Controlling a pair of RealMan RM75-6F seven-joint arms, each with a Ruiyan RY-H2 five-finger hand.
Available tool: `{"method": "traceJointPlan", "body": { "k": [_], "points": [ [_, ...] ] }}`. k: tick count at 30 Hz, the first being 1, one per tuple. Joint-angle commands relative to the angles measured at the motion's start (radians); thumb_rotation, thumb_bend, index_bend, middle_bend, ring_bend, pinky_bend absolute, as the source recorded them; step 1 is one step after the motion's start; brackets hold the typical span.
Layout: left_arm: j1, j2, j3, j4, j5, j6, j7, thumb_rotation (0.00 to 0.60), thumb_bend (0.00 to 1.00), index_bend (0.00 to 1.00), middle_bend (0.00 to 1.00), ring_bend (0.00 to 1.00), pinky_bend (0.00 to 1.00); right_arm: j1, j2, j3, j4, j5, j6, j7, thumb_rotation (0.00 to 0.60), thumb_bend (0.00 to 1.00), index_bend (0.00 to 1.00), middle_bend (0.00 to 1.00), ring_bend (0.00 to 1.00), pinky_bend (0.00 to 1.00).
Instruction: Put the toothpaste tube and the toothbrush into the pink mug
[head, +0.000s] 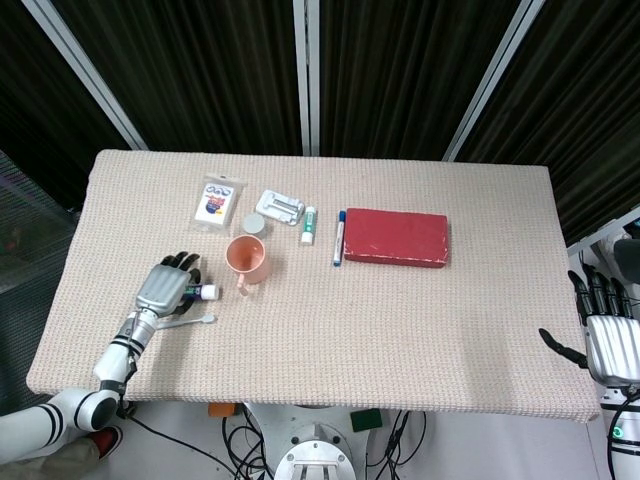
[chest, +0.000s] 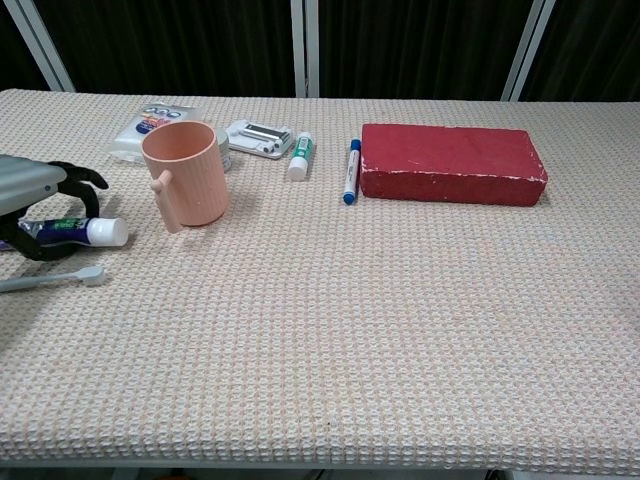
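So, going across the table (head: 420, 320) from left to right:
Left hand (head: 165, 285): one, resting over the toothpaste tube with its dark fingers (chest: 85, 177) curled over it; I cannot tell if it grips the tube.
Toothpaste tube (chest: 75, 232): one, lying flat on the table, white cap toward the mug.
Toothbrush (chest: 55, 279): one, lying flat just in front of the tube.
Pink mug (chest: 184, 172): one, upright, just right of the tube, nothing seen inside.
Packet (head: 217, 201): one, behind the mug.
Small tray (head: 280, 207): one, white.
Glue stick (head: 308, 224): one.
Pen (head: 338, 236): one, blue and white.
Red box (head: 396, 236): one, flat.
Right hand (head: 608, 335): one, off the table's right edge, fingers spread, holding nothing.
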Motion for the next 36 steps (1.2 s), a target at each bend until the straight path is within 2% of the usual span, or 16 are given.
{"method": "traceJointPlan", "body": {
  "k": [1, 4, 7, 11, 18, 26, 31, 36],
  "points": [
    [0.002, 0.0, 0.002, 0.003, 0.003, 0.007, -0.004, 0.6, 0.31, 0.43, 0.13, 0.09, 0.19, 0.001, 0.0, 0.0, 0.0, 0.0, -0.001, -0.001, 0.474, 0.45, 0.0, 0.0, 0.0, 0.0],
    [0.005, 0.003, 0.001, 0.004, 0.005, 0.021, -0.005, 0.6, 0.31, 0.45, 0.15, 0.1, 0.2, 0.001, 0.001, 0.0, -0.001, 0.0, -0.002, -0.003, 0.475, 0.45, 0.0, 0.0, 0.0, 0.0],
    [0.009, 0.006, -0.001, -0.006, 0.006, 0.034, -0.008, 0.6, 0.31, 0.49, 0.25, 0.17, 0.28, 0.002, 0.001, 0.0, -0.003, 0.001, -0.004, -0.007, 0.48, 0.45, 0.0, 0.0, 0.0, 0.0],
    [0.011, 0.007, 0.004, -0.006, 0.017, 0.046, -0.007, 0.6, 0.31, 0.55, 0.46, 0.33, 0.42, 0.004, -0.001, -0.003, -0.005, 0.004, -0.013, -0.013, 0.482, 0.45, 0.0, 0.0, 0.0, 0.0],
    [0.026, -0.002, 0.006, 0.006, 0.059, 0.103, -0.055, 0.6, 0.32, 0.62, 0.62, 0.49, 0.48, 0.004, 0.001, -0.002, -0.01, 0.008, -0.015, -0.017, 0.487, 0.45, 0.0, 0.0, 0.0, 0.0],
    [0.044, 0.024, -0.003, -0.01, 0.118, 0.182, -0.155, 0.6, 0.32, 0.66, 0.67, 0.53, 0.5, 0.004, 0.0, -0.004, -0.009, 0.008, -0.017, -0.016, 0.491, 0.45, 0.0, 0.0, 0.0, 0.0],
    [0.055, 0.069, -0.055, -0.05, 0.144, 0.253, -0.362, 0.6, 0.32, 0.66, 0.67, 0.53, 0.5, 0.004, 0.001, -0.003, -0.008, 0.009, -0.017, -0.01, 0.491, 0.45, 0.0, 0.0, 0.0, 0.0],
    [0.041, 0.13, -0.123, -0.071, 0.127, 0.255, -0.552, 0.6, 0.32, 0.67, 0.68, 0.53, 0.51, 0.004, 0.007, -0.006, -0.011, -0.002, -0.014, -0.001, 0.49, 0.45, 0.0, 0.0, 0.0, 0.0]
  ]
}}
